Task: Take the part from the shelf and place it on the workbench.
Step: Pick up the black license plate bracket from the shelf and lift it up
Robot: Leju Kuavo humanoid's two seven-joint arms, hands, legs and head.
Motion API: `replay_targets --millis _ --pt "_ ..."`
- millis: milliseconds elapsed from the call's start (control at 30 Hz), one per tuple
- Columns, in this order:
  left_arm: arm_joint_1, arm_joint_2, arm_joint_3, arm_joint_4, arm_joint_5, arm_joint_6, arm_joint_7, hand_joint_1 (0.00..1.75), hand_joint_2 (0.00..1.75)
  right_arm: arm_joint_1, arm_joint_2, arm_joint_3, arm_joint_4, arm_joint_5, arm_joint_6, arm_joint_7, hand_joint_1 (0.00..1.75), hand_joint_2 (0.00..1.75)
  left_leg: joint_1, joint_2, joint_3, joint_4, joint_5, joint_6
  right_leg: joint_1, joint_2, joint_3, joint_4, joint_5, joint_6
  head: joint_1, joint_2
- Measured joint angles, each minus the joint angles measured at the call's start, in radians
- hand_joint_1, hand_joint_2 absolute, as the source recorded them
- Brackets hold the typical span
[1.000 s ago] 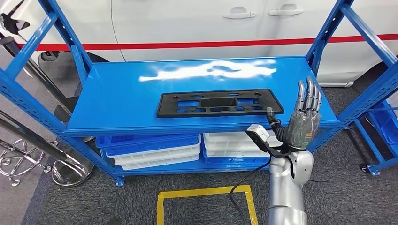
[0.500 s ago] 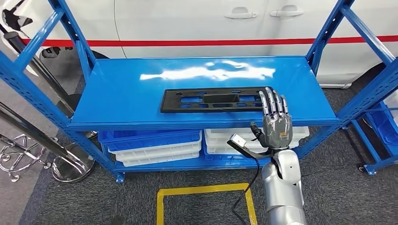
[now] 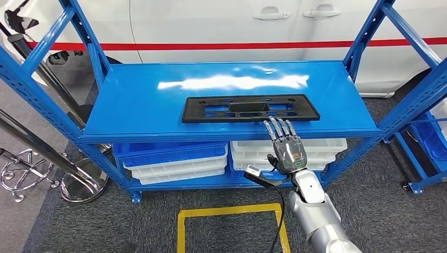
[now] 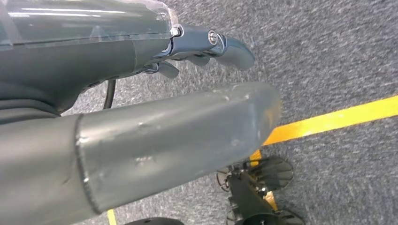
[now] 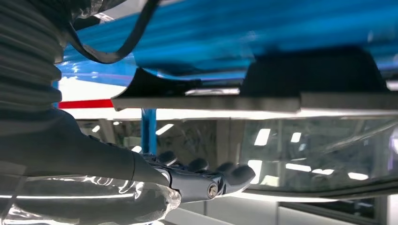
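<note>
A flat black plastic part [image 3: 250, 108] with several cut-outs lies lengthwise on the top board of the blue shelf [image 3: 137, 105], near its front edge. My right hand [image 3: 286, 147] is raised in front of that edge, just above the level of the part's right half. Its fingers [image 3: 278, 127] are straight, spread and hold nothing, their tips reaching the shelf lip. In the right wrist view the hand [image 5: 187, 180] hangs apart from the part [image 5: 309, 77], which is seen edge-on. My left hand [image 4: 206, 47] hangs over grey carpet with nothing in it.
Blue and white bins [image 3: 174, 161] are stacked under the top board. Blue uprights [image 3: 406, 105] frame both ends of the shelf. A white car [image 3: 237, 26] stands right behind it. Yellow tape [image 3: 229, 216] marks a square on the floor. A chrome stand [image 3: 31, 168] is at the left.
My right hand has moved left and dropped from beside the part's right end to just above and in front of the shelf's front edge. The head view has shifted slightly.
</note>
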State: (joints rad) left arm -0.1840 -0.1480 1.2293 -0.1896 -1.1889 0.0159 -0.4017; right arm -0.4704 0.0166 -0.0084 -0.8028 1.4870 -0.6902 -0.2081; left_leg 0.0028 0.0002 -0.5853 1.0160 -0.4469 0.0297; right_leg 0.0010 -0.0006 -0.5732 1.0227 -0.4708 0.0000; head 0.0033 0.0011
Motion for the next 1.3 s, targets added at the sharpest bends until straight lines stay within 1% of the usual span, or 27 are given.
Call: replay_targets --millis 67,100,133,200,233,267,300,367,400,433,467,667,733,767,833,867,900,933,967,1000,1033,1100,1133,1167,1200,1233,1300 --pt "0.001 0.001 0.001 0.000 0.000 0.000 0.000 0.00 0.00 -0.004 -0.006 0.018 0.015 -0.002 0.000 0.001 0.00 1.75 0.000 0.000 -0.006 0.009 -0.010 -0.011 -0.006 -0.002 0.000 -0.007 0.008 -0.011 0.000 0.000" --pt "0.000 0.002 0.001 0.000 0.000 0.001 0.000 0.00 0.00 -0.008 -0.007 0.025 0.022 -0.003 0.000 0.002 0.00 1.75 0.000 -0.001 -0.018 0.036 -0.030 -0.016 -0.010 -0.003 0.000 -0.012 0.012 -0.018 0.000 0.000" --pt "0.000 0.003 0.001 0.000 0.000 0.001 0.000 0.00 0.00 -0.012 -0.008 0.033 0.028 -0.003 0.000 0.004 0.00 1.75 0.002 -0.001 -0.040 0.085 -0.061 -0.020 -0.012 -0.003 -0.001 -0.014 0.015 -0.022 0.000 0.000" --pt "0.001 0.003 0.002 0.000 -0.001 0.001 0.000 0.00 0.00 -0.017 -0.009 0.048 0.042 -0.003 0.000 0.011 0.00 1.75 0.005 -0.001 -0.098 0.219 -0.126 -0.028 -0.011 -0.003 -0.006 -0.014 0.017 -0.026 0.000 0.000" --pt "0.001 0.003 0.002 0.000 -0.002 0.000 0.000 0.00 0.00 -0.017 -0.009 0.055 0.048 -0.003 0.000 0.014 0.00 1.75 0.007 -0.001 -0.119 0.269 -0.141 -0.031 -0.010 -0.003 -0.008 -0.013 0.018 -0.027 0.000 0.000" --pt "0.002 0.004 0.002 0.000 -0.002 -0.002 -0.002 0.00 0.00 -0.017 -0.010 0.061 0.053 -0.003 0.000 0.016 0.00 1.75 0.008 -0.001 -0.124 0.284 -0.137 -0.032 -0.010 -0.003 -0.009 -0.011 0.018 -0.027 0.000 0.000" --pt "0.002 0.004 0.002 0.000 -0.002 -0.005 -0.004 0.00 0.00 -0.017 -0.010 0.066 0.057 -0.003 0.000 0.017 0.00 1.75 0.008 -0.001 -0.111 0.259 -0.115 -0.032 -0.010 -0.003 -0.010 -0.008 0.017 -0.026 0.000 0.000" --pt "0.000 0.007 0.004 0.000 -0.002 -0.015 -0.009 0.00 0.00 -0.020 -0.010 0.078 0.061 -0.005 0.000 0.019 0.00 1.75 0.008 -0.001 -0.042 0.125 -0.050 -0.025 -0.010 -0.002 -0.011 -0.002 0.015 -0.023 0.000 0.000" --pt "-0.001 0.008 0.004 0.000 -0.002 -0.019 -0.012 0.00 0.00 -0.022 -0.010 0.083 0.061 -0.007 0.000 0.019 0.00 1.75 0.006 -0.001 -0.011 0.063 -0.030 -0.021 -0.008 -0.002 -0.012 0.000 0.014 -0.020 0.000 0.000" --pt "-0.002 0.009 0.005 0.000 -0.002 -0.021 -0.013 0.00 0.00 -0.023 -0.010 0.087 0.061 -0.008 0.000 0.020 0.00 1.75 0.004 -0.002 0.011 0.021 -0.021 -0.018 -0.007 -0.001 -0.013 0.001 0.014 -0.017 0.000 0.000" --pt "-0.003 0.009 0.006 0.000 -0.002 -0.022 -0.014 0.00 0.00 -0.024 -0.010 0.089 0.061 -0.008 0.000 0.020 0.00 1.75 0.002 -0.002 0.018 0.006 -0.023 -0.016 -0.005 -0.001 -0.014 0.002 0.014 -0.015 0.000 0.000" --pt "-0.003 0.009 0.006 0.000 -0.002 -0.023 -0.017 0.00 0.00 -0.025 -0.011 0.091 0.061 -0.010 0.000 0.021 0.00 1.75 0.001 -0.003 0.019 -0.001 -0.020 -0.015 -0.004 0.000 -0.017 0.004 0.015 -0.013 0.000 0.000" --pt "-0.002 0.009 0.006 0.000 -0.002 -0.027 -0.020 0.00 0.00 -0.025 -0.011 0.098 0.061 -0.011 0.000 0.025 0.00 1.75 0.000 -0.003 0.015 0.000 -0.018 -0.011 -0.005 0.000 -0.019 0.002 0.017 -0.007 0.000 0.000" --pt "-0.002 0.009 0.007 0.000 -0.003 -0.031 -0.024 0.00 0.00 -0.025 -0.011 0.102 0.054 -0.016 0.000 0.025 0.00 1.75 0.002 -0.003 0.016 -0.005 -0.015 -0.003 -0.006 0.000 -0.024 0.011 0.011 0.000 0.000 0.000" --pt "-0.001 0.009 0.007 0.000 -0.004 -0.029 -0.034 0.00 0.00 -0.010 -0.011 0.107 0.010 -0.023 -0.001 0.016 0.00 1.75 0.006 -0.002 0.021 -0.014 -0.013 0.013 -0.011 0.000 -0.100 0.157 -0.045 0.019 0.000 0.000" --pt "0.001 0.007 0.008 0.000 -0.004 -0.015 -0.042 0.00 0.00 0.000 -0.011 0.108 -0.019 -0.027 -0.001 0.010 0.00 1.75 0.008 -0.002 0.026 -0.019 -0.013 0.020 -0.014 0.000 -0.130 0.211 -0.059 0.027 0.000 0.000" --pt "0.006 0.002 0.009 0.000 -0.003 0.010 -0.053 0.00 0.00 0.012 -0.011 0.106 -0.045 -0.027 -0.001 0.000 0.00 1.75 0.008 -0.003 0.030 -0.018 -0.017 0.020 -0.017 0.000 -0.145 0.233 -0.053 0.029 0.000 0.000" --pt "0.011 -0.007 0.010 0.000 -0.002 0.043 -0.066 0.00 0.00 0.018 -0.011 0.102 -0.063 -0.029 -0.001 -0.008 0.00 1.75 0.008 -0.003 0.036 -0.016 -0.022 0.017 -0.017 0.000 -0.113 0.164 -0.011 0.028 0.000 0.000" --pt "0.017 -0.017 0.012 0.000 -0.002 0.066 -0.077 0.00 0.00 0.023 -0.011 0.097 -0.081 -0.031 -0.001 -0.019 0.00 1.75 0.007 -0.003 0.040 -0.015 -0.027 0.013 -0.016 -0.001 -0.080 0.097 0.017 0.025 0.000 0.000" --pt "0.021 -0.025 0.014 0.000 -0.002 0.077 -0.084 0.00 0.00 0.027 -0.011 0.091 -0.095 -0.031 -0.001 -0.029 0.00 1.75 0.006 -0.003 0.042 -0.012 -0.031 0.009 -0.013 0.000 -0.054 0.042 0.034 0.021 0.000 0.000" --pt "0.022 -0.030 0.016 0.000 -0.002 0.075 -0.085 0.00 0.00 0.030 -0.011 0.085 -0.106 -0.027 -0.001 -0.035 0.00 1.75 0.005 -0.003 0.042 -0.009 -0.034 0.004 -0.010 0.000 -0.040 0.011 0.039 0.017 0.000 0.000" --pt "0.020 -0.030 0.019 0.001 -0.004 0.046 -0.070 0.00 0.00 0.035 -0.009 0.078 -0.120 -0.015 -0.001 -0.037 0.00 1.75 0.004 -0.003 0.040 -0.008 -0.036 -0.006 -0.005 0.001 -0.038 0.002 0.033 0.009 0.000 0.000" --pt "0.019 -0.028 0.021 0.001 -0.005 0.032 -0.059 0.00 0.00 0.037 -0.006 0.077 -0.126 -0.008 -0.001 -0.036 0.00 1.75 0.005 -0.003 0.040 -0.009 -0.040 -0.011 -0.008 0.002 -0.037 0.000 0.033 0.003 0.000 0.000" --pt "0.016 -0.025 0.021 0.001 -0.006 0.020 -0.051 0.00 0.00 0.037 -0.003 0.076 -0.131 -0.004 -0.001 -0.034 0.00 1.75 0.006 -0.003 0.037 0.000 -0.049 -0.016 -0.010 0.002 -0.034 -0.005 0.033 -0.003 0.000 0.000" --pt "0.012 -0.022 0.021 0.001 -0.006 0.012 -0.045 0.00 0.00 0.036 0.000 0.075 -0.135 -0.001 -0.001 -0.032 0.00 1.75 0.006 -0.002 0.026 0.026 -0.066 -0.021 -0.013 0.002 -0.030 -0.009 0.033 -0.010 0.000 0.000" --pt "0.007 -0.018 0.022 0.001 -0.006 0.008 -0.042 0.00 0.00 0.036 0.005 0.075 -0.139 0.001 -0.001 -0.030 0.00 1.75 0.008 -0.002 0.003 0.074 -0.092 -0.025 -0.015 0.001 -0.027 -0.012 0.033 -0.015 0.000 0.000" --pt "0.002 -0.010 0.023 0.001 -0.006 0.004 -0.039 0.00 0.00 0.037 0.011 0.075 -0.141 0.004 -0.001 -0.029 0.00 1.75 0.008 -0.002 -0.069 0.212 -0.147 -0.030 -0.014 0.001 -0.025 -0.012 0.030 -0.021 0.000 0.000"
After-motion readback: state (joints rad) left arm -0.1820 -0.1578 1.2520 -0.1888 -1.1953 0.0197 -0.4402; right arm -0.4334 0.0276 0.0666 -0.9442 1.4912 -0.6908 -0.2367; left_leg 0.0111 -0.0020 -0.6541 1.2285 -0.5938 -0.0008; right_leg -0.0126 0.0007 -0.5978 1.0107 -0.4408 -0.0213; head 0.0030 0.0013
